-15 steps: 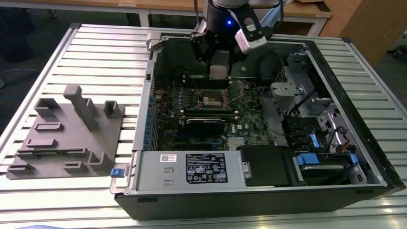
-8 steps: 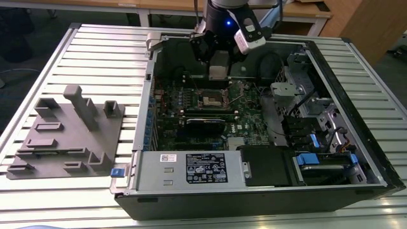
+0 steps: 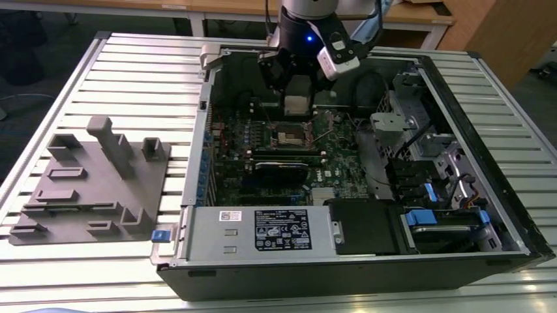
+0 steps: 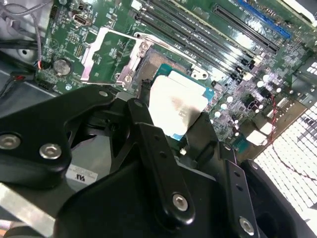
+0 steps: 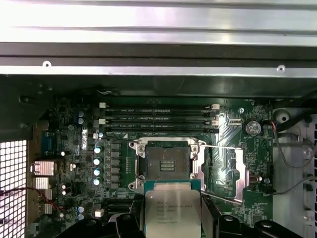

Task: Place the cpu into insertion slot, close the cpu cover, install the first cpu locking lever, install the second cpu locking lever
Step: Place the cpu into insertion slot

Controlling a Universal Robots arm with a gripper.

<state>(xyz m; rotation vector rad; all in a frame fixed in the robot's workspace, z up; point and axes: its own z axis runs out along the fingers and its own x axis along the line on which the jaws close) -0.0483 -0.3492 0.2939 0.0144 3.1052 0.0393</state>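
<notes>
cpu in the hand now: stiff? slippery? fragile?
Likely stiff: the cpu is a flat square with a metal top, pinched at opposite edges by the hand without bowing. Probably slippery: that top looks smooth and glossy. Possibly fragile: its thin green rim sticks out past the metal, exposed to knocks.

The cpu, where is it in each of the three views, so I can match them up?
Exterior view: the cpu hangs in the gripper, close to the insertion slot.
First wrist view: the cpu sits between the black fingers, beside the open slot.
Second wrist view: the cpu, a pale square, overlaps the slot's edge.
Shared landmark: the insertion slot.
</notes>
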